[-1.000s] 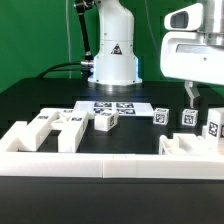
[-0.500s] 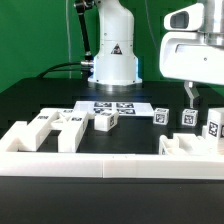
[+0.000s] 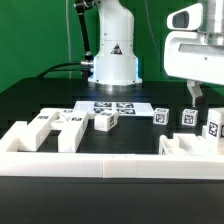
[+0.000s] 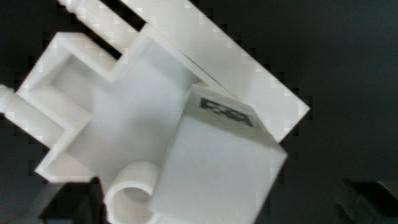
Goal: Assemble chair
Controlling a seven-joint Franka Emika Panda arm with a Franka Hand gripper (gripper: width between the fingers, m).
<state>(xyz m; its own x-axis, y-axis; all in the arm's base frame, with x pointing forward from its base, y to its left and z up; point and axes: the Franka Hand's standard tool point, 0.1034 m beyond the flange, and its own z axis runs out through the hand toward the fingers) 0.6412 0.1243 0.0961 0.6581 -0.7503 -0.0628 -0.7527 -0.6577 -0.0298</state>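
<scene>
Exterior view: chair parts (image 3: 105, 121) lie loose on the tabletop (image 3: 40, 95), tags showing, likely for tracking. Tool (image 3: 191, 100) hangs wide and empty over a tagged piece (image 3: 188, 117), probably before a pick.

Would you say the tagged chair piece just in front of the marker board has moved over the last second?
No; the chair piece keeps its spot by the marker board and its front edge.

Loose white tagged chair pieces (image 3: 105, 121), apart on the black table (image 3: 30, 95)

Slight sideways shift of the claw (image 3: 193, 96).
</scene>
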